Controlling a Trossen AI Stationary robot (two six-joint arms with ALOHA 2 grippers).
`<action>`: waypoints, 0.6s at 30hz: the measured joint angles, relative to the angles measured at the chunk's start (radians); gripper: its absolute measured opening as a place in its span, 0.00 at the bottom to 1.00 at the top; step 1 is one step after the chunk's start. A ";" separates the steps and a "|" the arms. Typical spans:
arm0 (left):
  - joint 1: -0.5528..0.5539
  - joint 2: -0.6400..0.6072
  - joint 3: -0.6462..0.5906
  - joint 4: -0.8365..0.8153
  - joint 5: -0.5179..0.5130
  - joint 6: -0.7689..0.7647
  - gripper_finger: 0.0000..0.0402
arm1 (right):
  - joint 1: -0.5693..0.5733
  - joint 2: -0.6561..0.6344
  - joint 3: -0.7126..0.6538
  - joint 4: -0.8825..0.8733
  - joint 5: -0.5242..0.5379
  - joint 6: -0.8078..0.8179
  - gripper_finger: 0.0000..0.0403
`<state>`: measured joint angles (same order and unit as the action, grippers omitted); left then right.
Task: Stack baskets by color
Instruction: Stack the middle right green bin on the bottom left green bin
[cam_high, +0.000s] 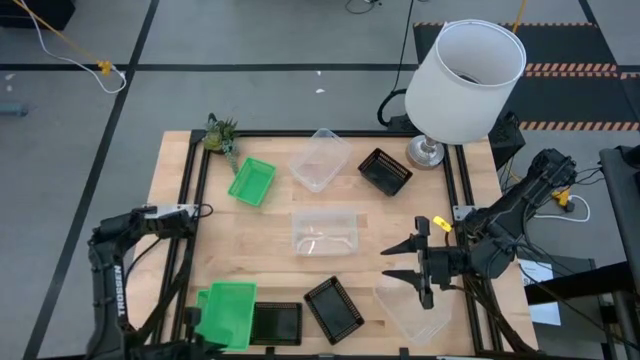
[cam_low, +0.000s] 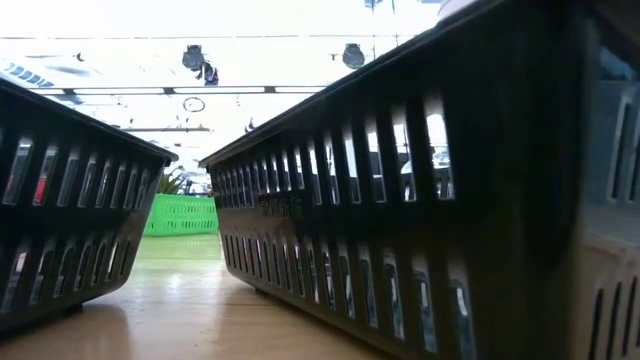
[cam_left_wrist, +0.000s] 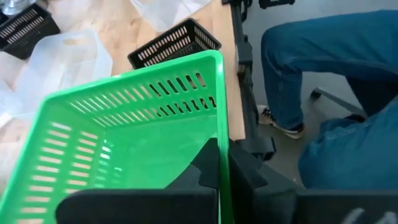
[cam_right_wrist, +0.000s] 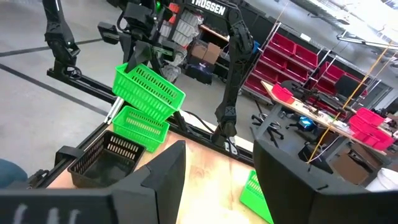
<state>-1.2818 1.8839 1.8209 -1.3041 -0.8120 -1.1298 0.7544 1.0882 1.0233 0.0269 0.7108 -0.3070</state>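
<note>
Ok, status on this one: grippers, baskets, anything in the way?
Left gripper shut on bright green plastic basket, raised above second green basket. Right gripper open beside clear plastic basket. Nothing blocking.

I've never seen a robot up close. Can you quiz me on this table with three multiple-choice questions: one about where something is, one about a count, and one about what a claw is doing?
1. Where does the white lamp stand on the table?
A. In the middle
B. At the far corner on the right arm's side
C. At the near corner on the left arm's side

2. How many black baskets does the overhead view show?
A. One
B. Three
C. Five

3. What is the left gripper doing?
A. Hanging open over bare wood
B. Pinching a clear basket
C. Pinching the wall of a green basket

Answers:
1 B: from above, the lamp is at the far right corner, beside a black basket.
2 B: one is near the lamp and two are at the near edge.
3 C: the left wrist view shows the fingers closed on the green wall.
</note>
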 joint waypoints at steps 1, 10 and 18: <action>-0.004 0.000 -0.003 -0.002 0.000 0.000 0.03 | 0.000 0.000 0.000 0.000 0.000 0.001 0.45; -0.030 0.000 -0.090 -0.018 0.011 -0.012 0.03 | 0.000 0.000 0.000 -0.001 0.000 0.003 0.45; -0.031 0.000 -0.120 -0.002 0.134 -0.083 0.02 | 0.000 0.000 0.000 -0.001 -0.001 0.003 0.45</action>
<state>-1.3131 1.8843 1.7012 -1.3063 -0.6779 -1.2128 0.7544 1.0882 1.0229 0.0260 0.7101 -0.3039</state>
